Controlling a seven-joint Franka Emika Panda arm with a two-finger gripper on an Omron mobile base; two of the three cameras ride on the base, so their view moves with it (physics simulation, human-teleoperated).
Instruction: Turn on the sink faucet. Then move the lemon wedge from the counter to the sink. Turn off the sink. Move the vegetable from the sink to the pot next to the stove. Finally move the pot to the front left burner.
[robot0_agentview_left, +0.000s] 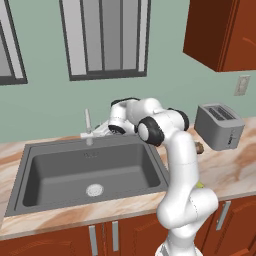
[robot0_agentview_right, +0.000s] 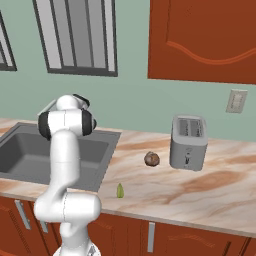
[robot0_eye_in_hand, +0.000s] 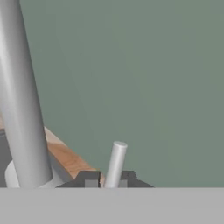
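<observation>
Hand view puts my two dark fingertips (robot0_eye_in_hand: 90, 179) at the bottom edge, on either side of a thin white lever (robot0_eye_in_hand: 115, 164) of the sink faucet (robot0_eye_in_hand: 19, 100), whose thick pale column rises just to the left; my gripper (robot0_eye_in_hand: 106, 180) is around that lever but not yet clamped on it. From the left base view my arm bends at the elbow above the sink's right rim and reaches far and left, the hand low behind the faucet's base, so the fingers themselves are hard to make out there. The sink (robot0_agentview_left: 30, 165) is a dark grey basin with a round silver drain (robot0_agentview_left: 94, 190) in its bottom and nothing else in it. The lemon wedge (robot0_agentview_right: 120, 190) lies on the counter (robot0_agentview_right: 200, 195) near its front edge, right of the sink. Farther back sit a brown lump (robot0_agentview_right: 152, 159) and a toaster (robot0_agentview_right: 188, 142). In the left base view my arm covers most of the wedge.
</observation>
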